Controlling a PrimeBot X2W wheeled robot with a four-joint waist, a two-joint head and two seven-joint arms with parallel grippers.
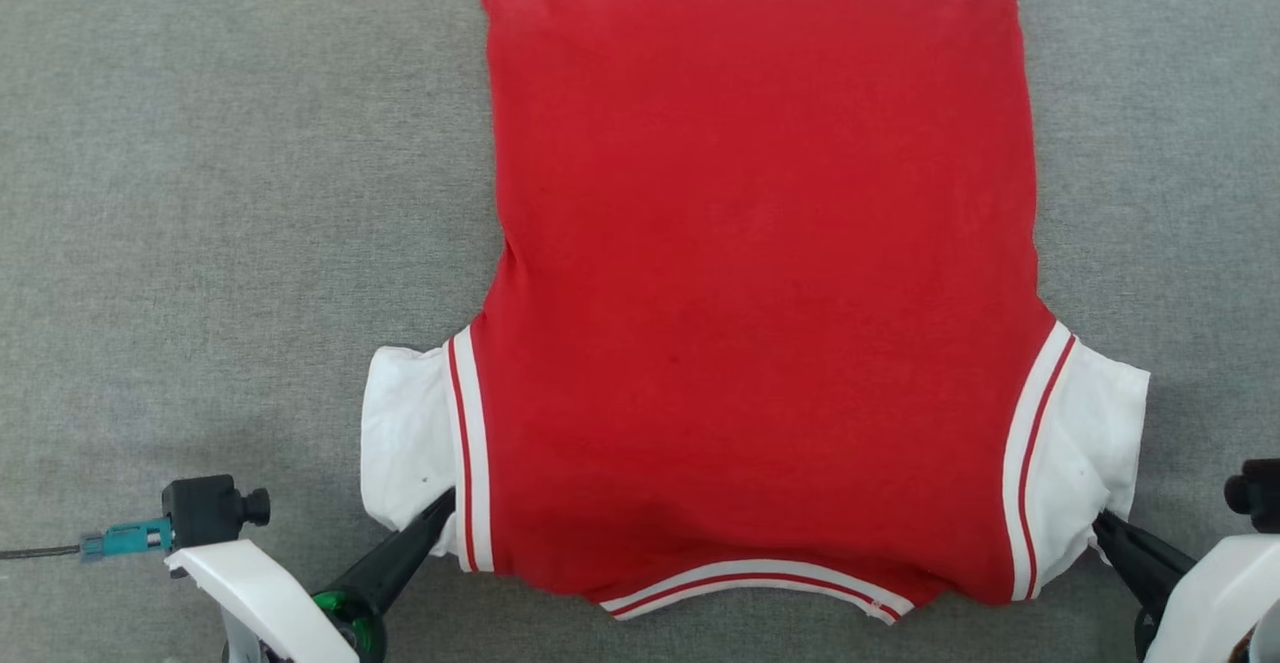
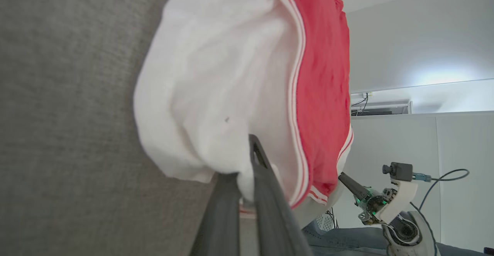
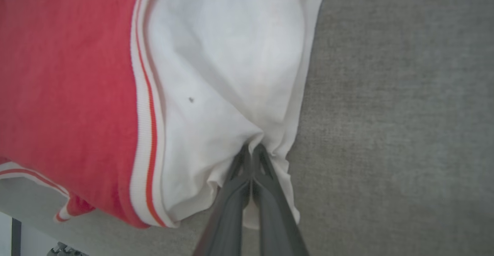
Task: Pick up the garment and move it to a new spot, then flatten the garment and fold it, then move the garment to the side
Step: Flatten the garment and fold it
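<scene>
Pinching both white ends of a red garment point(image 1: 760, 273), the robot's two tools hold it spread flat on a grey fabric worktop point(image 1: 200, 193). The left tool point(image 1: 440, 509) is closed on the lower edge of the white panel at the garment's left side. Its dark fingers point(image 2: 270, 194) bunch the cloth between them in the left wrist view. The right tool point(image 1: 1102, 523) is clamped on the lower corner of the white panel at the right side, where the fabric gathers into folds at its tips in the right wrist view. The garment lies at the middle of the worktop, its red body running away from the robot and past the head view's top edge. White-and-red striped bands edge each white panel and the near edge.
</scene>
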